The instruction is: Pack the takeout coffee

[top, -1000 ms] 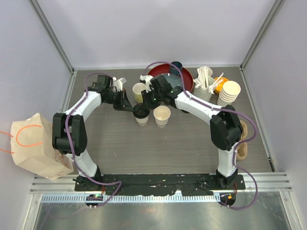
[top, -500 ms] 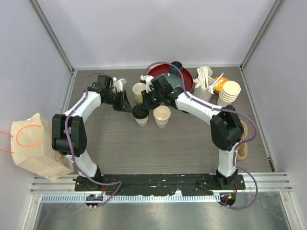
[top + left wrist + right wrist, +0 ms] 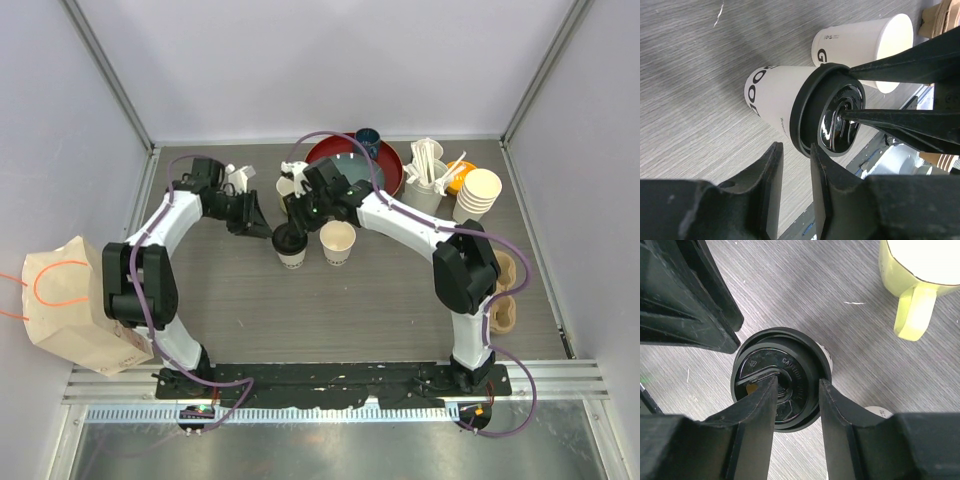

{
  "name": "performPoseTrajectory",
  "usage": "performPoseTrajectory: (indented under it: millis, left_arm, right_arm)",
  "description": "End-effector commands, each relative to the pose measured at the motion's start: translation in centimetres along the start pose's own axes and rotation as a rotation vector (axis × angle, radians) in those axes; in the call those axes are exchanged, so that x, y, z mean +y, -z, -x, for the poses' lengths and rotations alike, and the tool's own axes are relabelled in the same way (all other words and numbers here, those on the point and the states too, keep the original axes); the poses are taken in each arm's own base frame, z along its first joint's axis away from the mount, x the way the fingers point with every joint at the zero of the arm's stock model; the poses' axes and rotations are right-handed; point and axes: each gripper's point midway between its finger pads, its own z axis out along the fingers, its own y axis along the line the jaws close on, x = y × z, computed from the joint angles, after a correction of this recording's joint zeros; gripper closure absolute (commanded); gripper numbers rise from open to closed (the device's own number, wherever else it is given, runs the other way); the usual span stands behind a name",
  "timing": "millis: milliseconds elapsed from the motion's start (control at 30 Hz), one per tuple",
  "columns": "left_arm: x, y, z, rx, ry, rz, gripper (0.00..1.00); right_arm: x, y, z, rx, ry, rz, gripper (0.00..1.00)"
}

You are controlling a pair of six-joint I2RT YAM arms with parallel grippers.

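At the middle of the table the lidded cup stands upright, black lid on. The open cup, no lid, stands just beside it on the right, also upright.

Both tools crowd the lid. At its rim on the left sits the left tool, fingers parted by a narrow slot w/ nothing clamped in it. Over the lid from behind hangs the right tool, fingers spread and holding nothing. In the left wrist view one tip meets the rim, the other the dip at lid centre.

Around:
- A yellow mug is just behind the lidded cup, mostly under the right arm from above. The wrist view shows only its handle and part of the rim.
- A red bowl is further back, w/ the arm crossing its front.
- A blue cup stands in the back of the bowl, by the back wall.
- A holder of white sticks, an orange item and a stack of paper cups are at back right.
- A cardboard carrier lies near the right edge, partly behind the arm's elbow.
- A paper bag w/ orange handles is left of the table.

Hard to see:
- From above, the lidded cup's body is partly under the lid and tools.
- Print on both cups is cut off, w/ only a few letters showing.
- Can't tell if the right tips press on the lid or merely touch it.
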Motion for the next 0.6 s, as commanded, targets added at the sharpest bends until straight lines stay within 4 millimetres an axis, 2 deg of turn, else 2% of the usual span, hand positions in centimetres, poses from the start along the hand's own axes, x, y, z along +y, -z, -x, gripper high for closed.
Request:
performPoseTrajectory:
  millis: [0,133,267,400,567]
  left_arm:
    - [-2.9,2.2,1.6,-0.074,-0.072,-0.073,0.67]
    - [-2.4,1.9,1.7,-0.069,-0.067,-0.055,0.66]
    - [-2.0,1.4,2.3,-0.079,-0.096,-0.005,0.67]
    - [-1.9,0.9,3.0,-0.085,-0.118,0.015,0.68]
    - [-1.4,0.7,3.8,-0.105,-0.135,0.040,0.69]
  right_arm:
    - [1.1,0.2,0.0,0.026,0.015,0.028,0.53]
    - [1.2,0.4,0.6,0.023,0.025,0.024,0.44]
    - [0.9,1.1,1.7,-0.003,0.031,-0.009,0.39]
    - [1.0,2.2,3.2,-0.043,0.033,-0.032,0.38]
    - [1.1,3.1,3.7,-0.064,0.050,-0.060,0.39]
